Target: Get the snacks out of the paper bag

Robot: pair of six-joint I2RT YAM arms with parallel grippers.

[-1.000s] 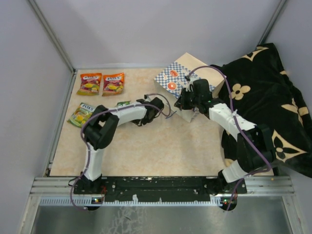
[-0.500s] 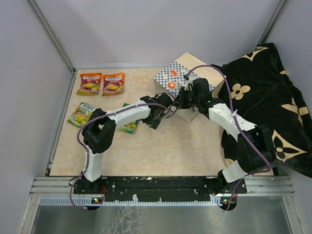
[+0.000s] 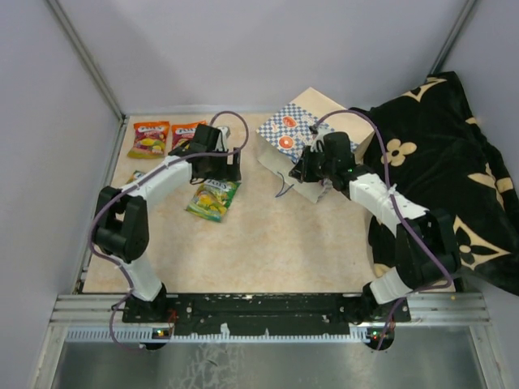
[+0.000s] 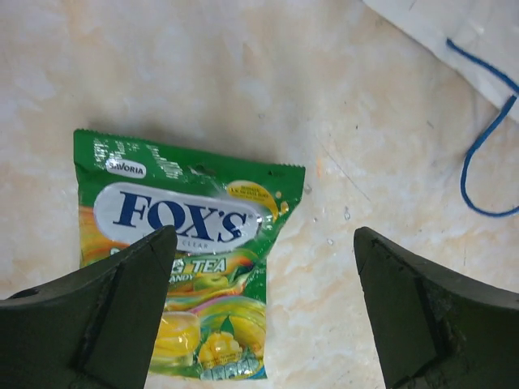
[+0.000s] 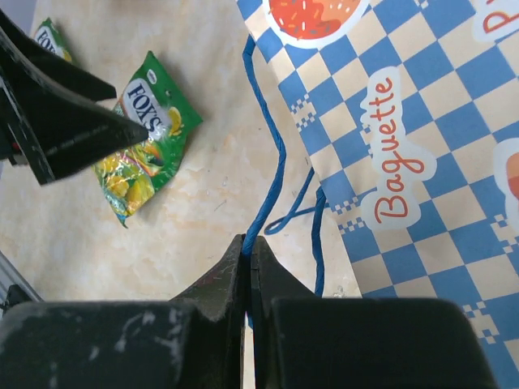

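Observation:
The paper bag (image 3: pixel 302 130) lies on its side at the back, its checked side (image 5: pixel 422 121) up. My right gripper (image 3: pixel 298 173) (image 5: pixel 250 243) is shut on its blue cord handle (image 5: pixel 264 182) at the bag's mouth. A green snack packet (image 3: pixel 212 199) (image 4: pixel 186 267) (image 5: pixel 146 134) lies flat on the table. Above it hangs my left gripper (image 3: pixel 230 168) (image 4: pixel 266 243), open with nothing between its fingers. Two orange snacks (image 3: pixel 149 138) lie at the back left, the second one (image 3: pixel 186 130) partly behind my left arm. A further green packet (image 5: pixel 50 36) is mostly hidden.
A black cloth with gold flower marks (image 3: pixel 438 162) is heaped along the right side, touching the bag's far end. Grey walls close in the back and left. A loose loop of blue cord (image 4: pixel 480 162) lies on the table by the bag's mouth.
My left gripper opened and let the green packet drop onto the table, then swung back and to the left, away from the bag's mouth. The right gripper has kept hold of the cord.

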